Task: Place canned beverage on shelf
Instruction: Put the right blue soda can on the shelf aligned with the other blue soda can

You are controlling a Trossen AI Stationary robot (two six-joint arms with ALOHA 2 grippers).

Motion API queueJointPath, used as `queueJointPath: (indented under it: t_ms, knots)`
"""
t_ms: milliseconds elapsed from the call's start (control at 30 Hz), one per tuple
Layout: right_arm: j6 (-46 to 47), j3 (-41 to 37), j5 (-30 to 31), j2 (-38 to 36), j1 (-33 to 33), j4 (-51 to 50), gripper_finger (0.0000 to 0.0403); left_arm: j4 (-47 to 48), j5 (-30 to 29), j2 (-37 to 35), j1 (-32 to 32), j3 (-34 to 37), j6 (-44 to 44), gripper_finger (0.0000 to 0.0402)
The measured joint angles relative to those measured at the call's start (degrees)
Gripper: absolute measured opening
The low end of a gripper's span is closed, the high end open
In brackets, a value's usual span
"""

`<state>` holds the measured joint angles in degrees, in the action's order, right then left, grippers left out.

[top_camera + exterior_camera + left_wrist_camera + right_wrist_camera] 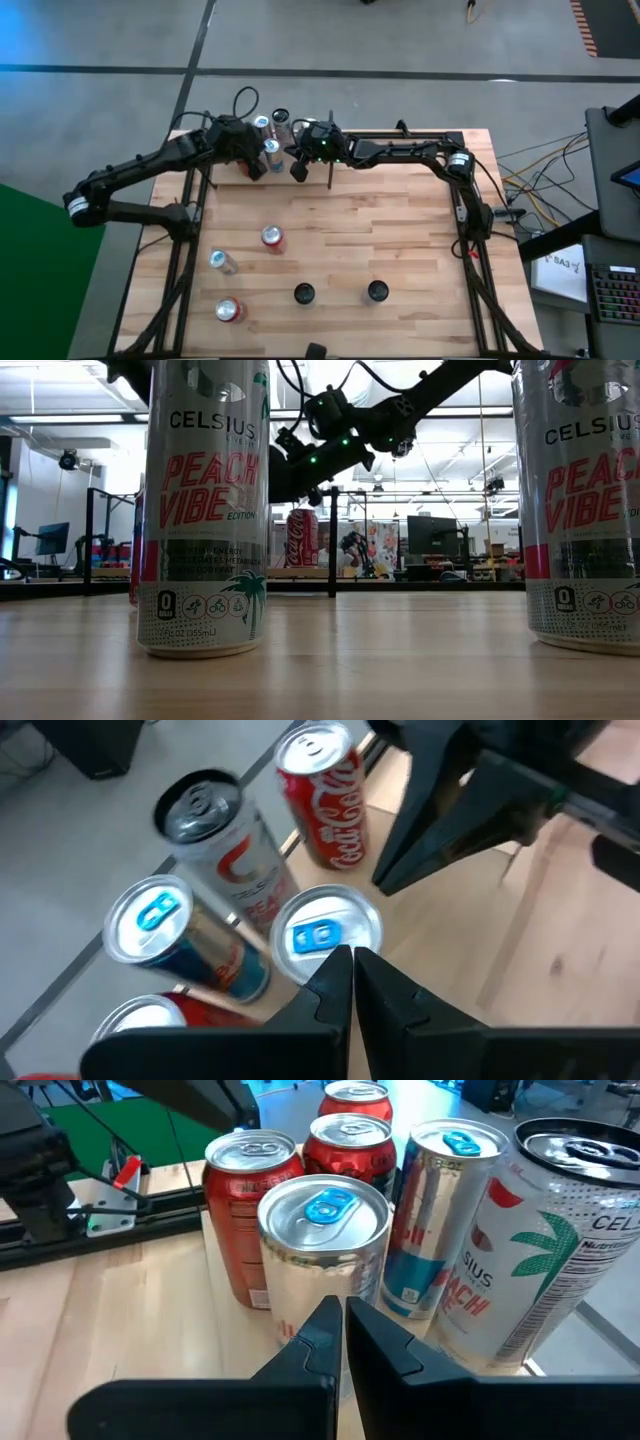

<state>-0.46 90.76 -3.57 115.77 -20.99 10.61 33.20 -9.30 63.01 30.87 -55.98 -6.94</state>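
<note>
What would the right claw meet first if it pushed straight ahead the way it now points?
Most likely the silver can with the blue pull tab: it stands directly beyond the shut right claw, in front of the other cans. Depth is hard to judge, though.

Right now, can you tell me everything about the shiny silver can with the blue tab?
The silver can with the blue tab is a slim, bare-looking metal can with a bright blue pull tab on its unopened lid. It stands upright at the far edge of the table, in a tight cluster with red cola cans, a blue-and-silver can and a Celsius can. In the left wrist view its lid shows beside the closed left end effector. The closed right end effector points at its side. Neither holds it.
</note>
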Motion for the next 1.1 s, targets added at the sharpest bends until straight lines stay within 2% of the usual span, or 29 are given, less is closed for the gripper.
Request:
queueJointPath:
  t_ms: [200, 567, 733, 867, 1100]
  knots:
    - [0.04, 0.0, -1.92, -0.15, -0.02, -0.5, 0.0009, -2.75, -0.02, -0.01, -2.8, 1.41, -2.69, 0.0]
    - [-2.1, 0.02, -2.67, -0.15, -0.02, 1.94, 0.0009, -7.79, -0.2, 0.4, -1.77, 3.66, -15.0, 0.0]
    - [-2.13, 0.02, -2.98, -0.15, 0.02, 1.94, 0.0009, -8.32, -0.2, 1.35, -0.16, 3.66, -15.5, 0.0]
    - [-1.97, 0.02, -5.73, -0.14, 0.48, 1.88, 0.0009, -8.18, -0.2, 2.29, 1.14, 3.66, -15.34, 0.0]
    - [-2.1, 0.02, -5.47, -0.09, 0.98, 3.33, 0.0009, -6.57, -0.2, 3.75, 1.5, 3.66, -13.58, 0.0]
